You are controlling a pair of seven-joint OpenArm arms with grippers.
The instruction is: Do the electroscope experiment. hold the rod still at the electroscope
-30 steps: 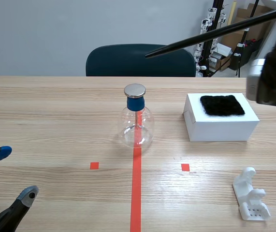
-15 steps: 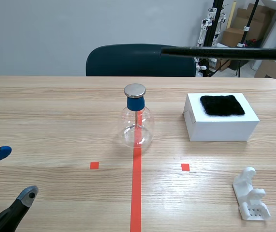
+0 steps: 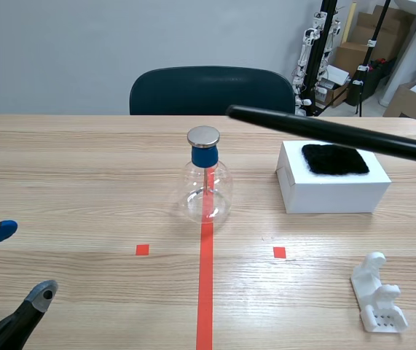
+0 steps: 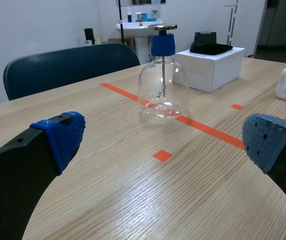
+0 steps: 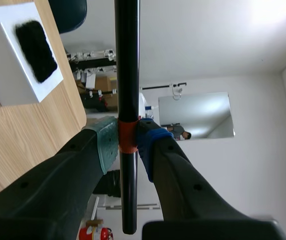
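Observation:
The electroscope, a clear flask with a blue neck and a flat metal cap, stands on the red tape line at mid-table. A long black rod slants in from the right. Its tip hangs a little above and to the right of the cap, without touching it. In the right wrist view my right gripper is shut on the rod at an orange band. My left gripper rests open low at the near left, holding nothing. The left wrist view has the electroscope well ahead of the open left gripper.
A white box with a black cloth on top sits right of the flask. A white plastic stand lies at the near right. A dark chair stands behind the table's far edge.
The rod has swung down from pointing up and right to slanting down to the right, with its tip lower and nearer the cap. The right arm's wrist has left the scene view. The left arm has stayed still.

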